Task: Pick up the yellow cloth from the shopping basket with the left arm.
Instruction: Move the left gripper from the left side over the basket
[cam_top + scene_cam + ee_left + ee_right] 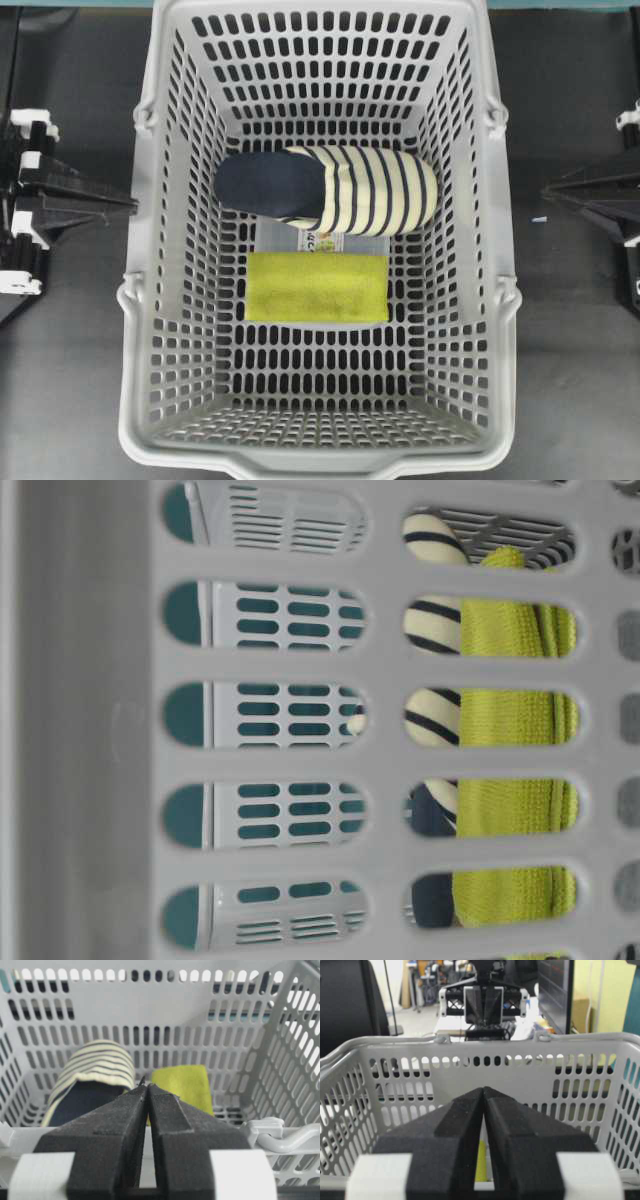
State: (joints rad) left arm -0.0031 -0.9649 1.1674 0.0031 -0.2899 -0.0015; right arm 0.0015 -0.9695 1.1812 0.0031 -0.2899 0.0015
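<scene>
The yellow cloth (317, 287) lies flat and folded on the floor of the grey shopping basket (160, 300), just in front of a cream-and-navy striped fabric item (330, 188). The cloth also shows in the left wrist view (184, 1085) and through the basket slots in the table-level view (515, 720). My left gripper (125, 203) is outside the basket's left wall, shut and empty; in its wrist view its tips (146, 1085) meet. My right gripper (552, 190) is outside the right wall, shut and empty, with its tips (483, 1090) together.
The basket's tall slotted walls (280, 1060) and thick rim (470, 1042) stand between both grippers and the cloth. A white packet (300, 238) lies under the striped item. A dark tabletop (70, 350) surrounds the basket.
</scene>
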